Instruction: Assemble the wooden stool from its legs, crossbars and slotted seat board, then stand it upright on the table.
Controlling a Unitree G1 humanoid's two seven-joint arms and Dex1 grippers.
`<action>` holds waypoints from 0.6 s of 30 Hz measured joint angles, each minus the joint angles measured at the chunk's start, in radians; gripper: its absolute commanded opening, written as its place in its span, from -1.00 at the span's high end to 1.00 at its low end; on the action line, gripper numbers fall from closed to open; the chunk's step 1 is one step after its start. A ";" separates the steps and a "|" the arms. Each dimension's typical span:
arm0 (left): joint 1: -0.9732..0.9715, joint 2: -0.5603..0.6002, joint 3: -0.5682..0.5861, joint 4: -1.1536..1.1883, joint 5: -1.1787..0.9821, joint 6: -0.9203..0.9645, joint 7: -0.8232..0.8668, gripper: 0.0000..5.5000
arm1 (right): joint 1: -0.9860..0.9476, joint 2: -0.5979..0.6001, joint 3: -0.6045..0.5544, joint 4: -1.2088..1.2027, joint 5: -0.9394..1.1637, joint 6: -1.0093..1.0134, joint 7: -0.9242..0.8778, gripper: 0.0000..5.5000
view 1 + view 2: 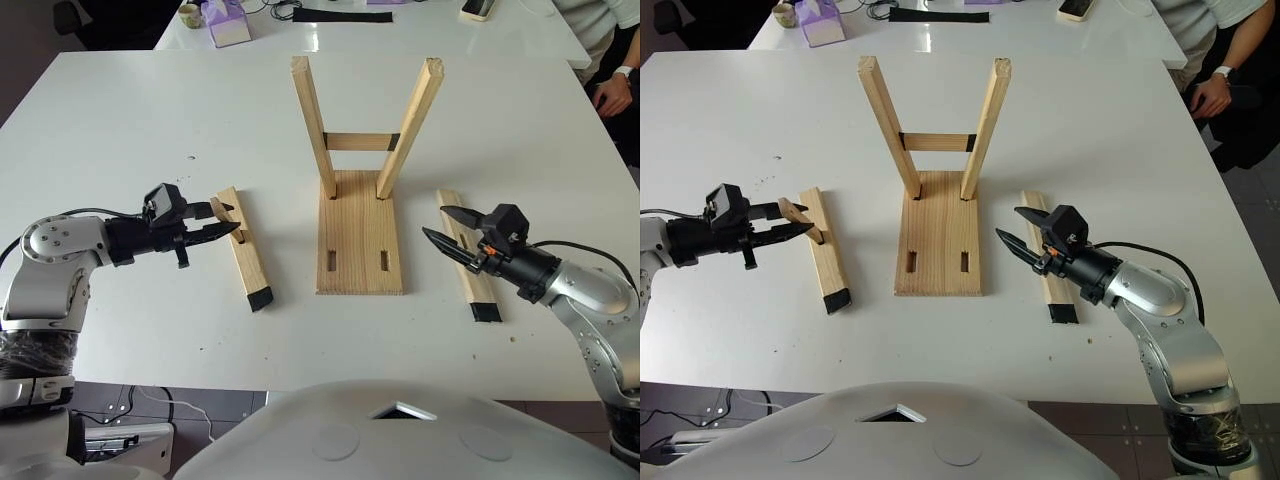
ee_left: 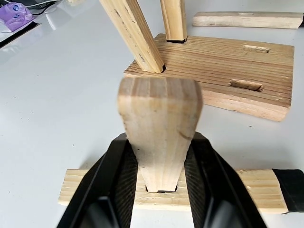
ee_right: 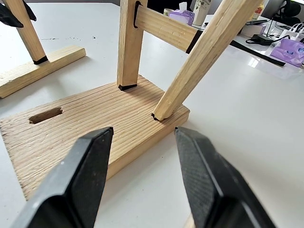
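A: Stage of build?

B: Half done. The seat board (image 1: 360,235) lies flat on the table (image 1: 150,120). Two standing legs (image 1: 313,125) rise from its far slots, joined by a crossbar (image 1: 360,141). The two near slots (image 1: 333,260) are empty.

A: Step in hand?

B: By my reading, the second leg pair. The left gripper (image 1: 222,220) is clamped on a short crossbar (image 2: 159,128), whose lower end sits in the notch of the left loose leg (image 1: 245,255). I cannot tell whether it is fully seated; from the head views it looks slightly tilted.

A: Orientation?

B: The left loose leg lies flat just left of the board, long axis running far to near, black end toward the robot. The short crossbar stands up from it near its far end.

A: Right side?

B: The right gripper (image 1: 435,222) is spread wide and holds nothing, poised by the far end of the right loose leg (image 1: 470,265). That leg lies flat to the right of the board, black end near.

A: Next move?

B: Probably press the short crossbar home, then fit the right leg's notch onto its free end. Alignment must be square before the pair goes into the near slots.
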 measured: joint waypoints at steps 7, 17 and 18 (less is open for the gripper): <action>0.001 -0.028 -0.012 0.028 -0.004 -0.009 0.028 0.52 | -0.012 -0.003 0.005 0.021 -0.017 -0.003 0.022 0.13; -0.031 -0.071 -0.022 0.121 0.028 -0.028 0.138 0.30 | -0.015 -0.003 0.006 0.024 -0.026 -0.006 0.030 0.13; -0.011 -0.076 -0.059 0.195 0.120 -0.037 0.175 0.25 | -0.015 -0.003 0.008 0.025 -0.035 -0.011 0.030 0.13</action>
